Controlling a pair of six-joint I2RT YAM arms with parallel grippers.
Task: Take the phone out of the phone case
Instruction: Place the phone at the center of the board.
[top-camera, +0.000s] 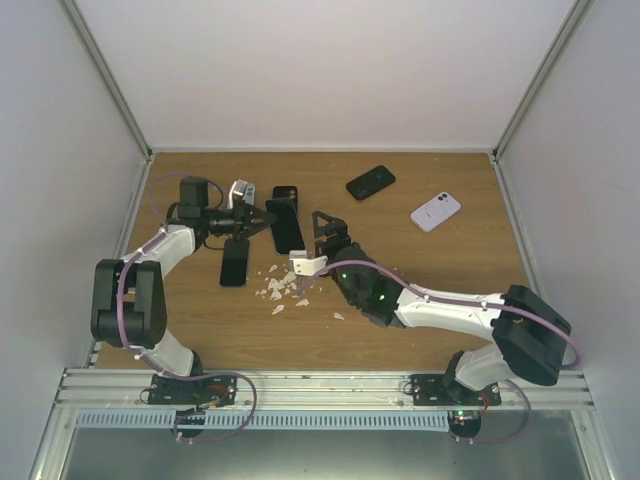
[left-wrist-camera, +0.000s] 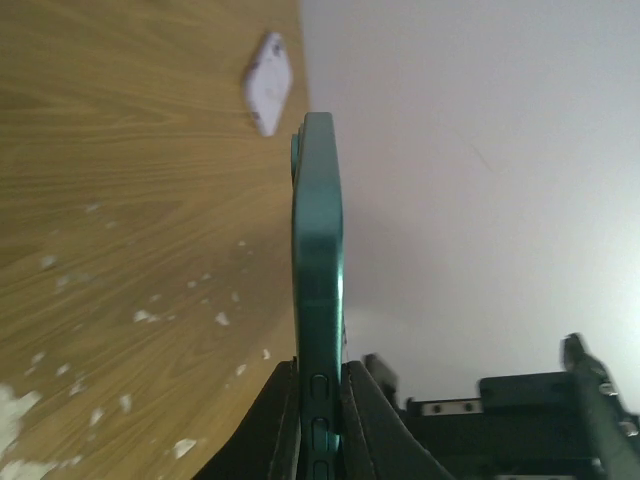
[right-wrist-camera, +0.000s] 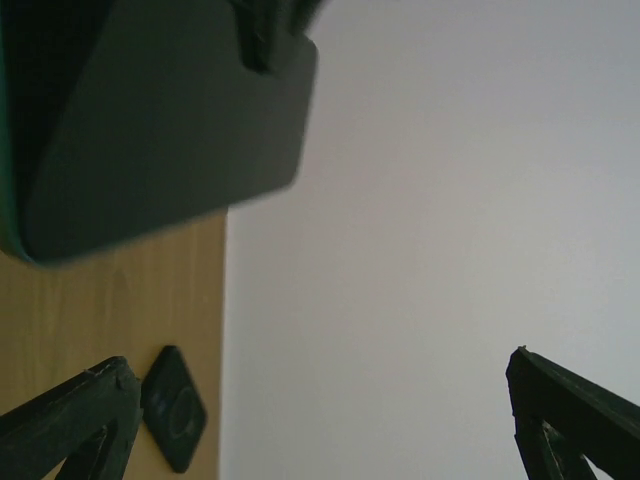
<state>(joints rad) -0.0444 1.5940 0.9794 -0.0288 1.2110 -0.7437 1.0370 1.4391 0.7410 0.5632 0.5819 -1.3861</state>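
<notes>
1. The left gripper (left-wrist-camera: 320, 405) clamps the green phone case (left-wrist-camera: 318, 250) edgewise, raised above the tabletop (top-camera: 440, 285) left of centre. Whether the phone is inside cannot be told.
2. The right gripper (top-camera: 330, 232) gapes wide and empty just beside it.
3. Likely step: regripping. The right fingers must next catch the phone's edge and peel it free.

Light: bright, even, diffuse | Shadows: soft, faint | Focus: phone case (right-wrist-camera: 150, 120) blurred close to right wrist lens
</notes>
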